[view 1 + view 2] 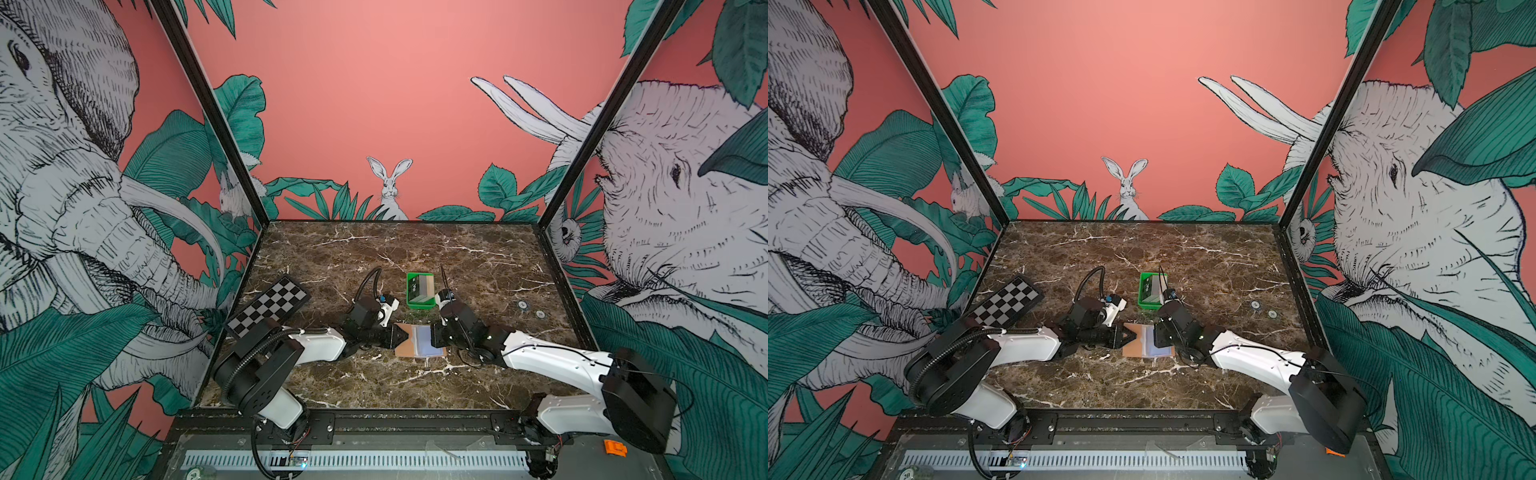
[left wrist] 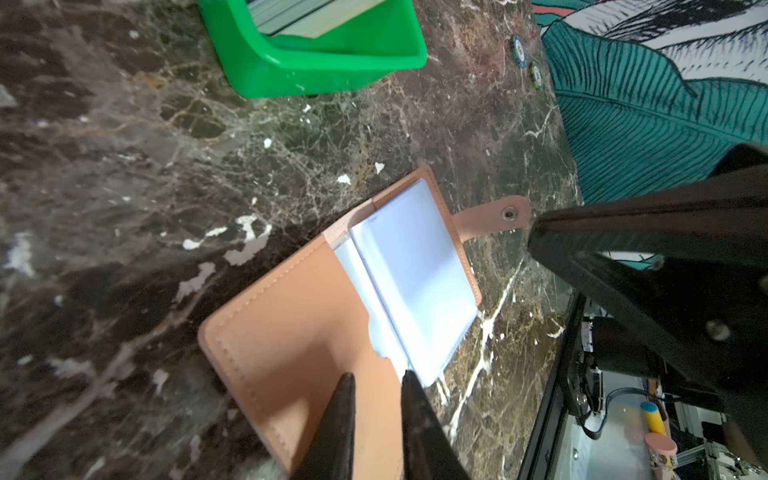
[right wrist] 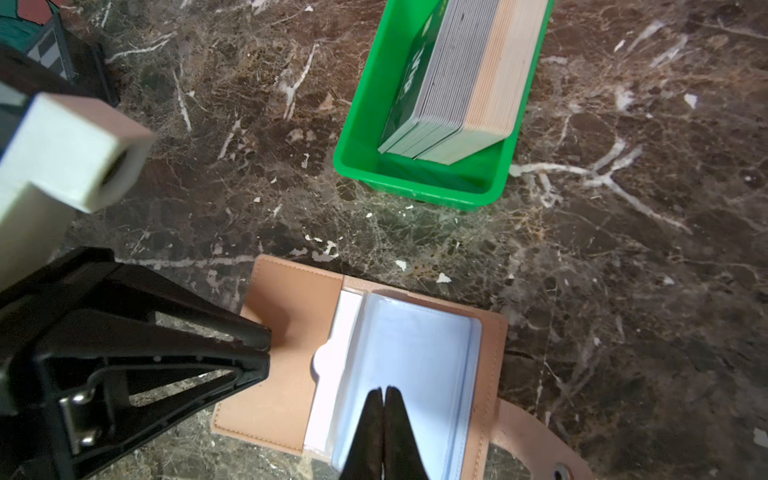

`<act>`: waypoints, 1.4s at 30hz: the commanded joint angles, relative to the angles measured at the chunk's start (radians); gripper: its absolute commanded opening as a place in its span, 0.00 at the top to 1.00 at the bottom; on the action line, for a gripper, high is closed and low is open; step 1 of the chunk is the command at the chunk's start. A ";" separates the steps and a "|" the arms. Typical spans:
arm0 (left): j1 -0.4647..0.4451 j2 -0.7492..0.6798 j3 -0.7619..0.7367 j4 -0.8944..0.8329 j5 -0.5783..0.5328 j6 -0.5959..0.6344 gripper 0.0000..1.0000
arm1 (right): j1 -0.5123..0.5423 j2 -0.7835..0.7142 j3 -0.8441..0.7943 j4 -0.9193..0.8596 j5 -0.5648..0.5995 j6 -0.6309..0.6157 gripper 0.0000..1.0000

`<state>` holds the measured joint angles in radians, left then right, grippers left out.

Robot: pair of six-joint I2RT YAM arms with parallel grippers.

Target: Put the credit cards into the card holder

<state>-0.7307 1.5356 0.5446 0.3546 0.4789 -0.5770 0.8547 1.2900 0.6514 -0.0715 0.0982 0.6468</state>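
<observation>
Arms (image 1: 320, 343) (image 1: 552, 359) meet over card holder (image 3: 291, 332): left end effector (image 2: 376, 380) slightly apart, right end effector (image 3: 383, 390) together.

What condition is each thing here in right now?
Card holder: open flat on the table, snap strap undone.
Green tray: upright, partly filled.
Credit cards: stacked on edge, leaning, in the tray.
Left gripper: slightly open, tips on the holder's leather flap.
Right gripper: shut, tips over the clear pockets.
Checkerboard: lying flat, untouched.
</observation>
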 commanded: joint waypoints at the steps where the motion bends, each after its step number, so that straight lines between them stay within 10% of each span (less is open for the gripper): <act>1: -0.002 -0.024 0.026 -0.027 -0.001 0.041 0.77 | 0.001 -0.044 0.000 0.032 0.012 0.029 0.95; 42: -0.034 0.076 0.043 -0.168 -0.099 -0.045 0.73 | -0.003 0.302 0.092 -0.048 -0.040 0.157 1.00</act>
<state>-0.7616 1.6077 0.5858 0.2783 0.4297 -0.6106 0.8547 1.5723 0.7311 -0.0761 0.0242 0.7818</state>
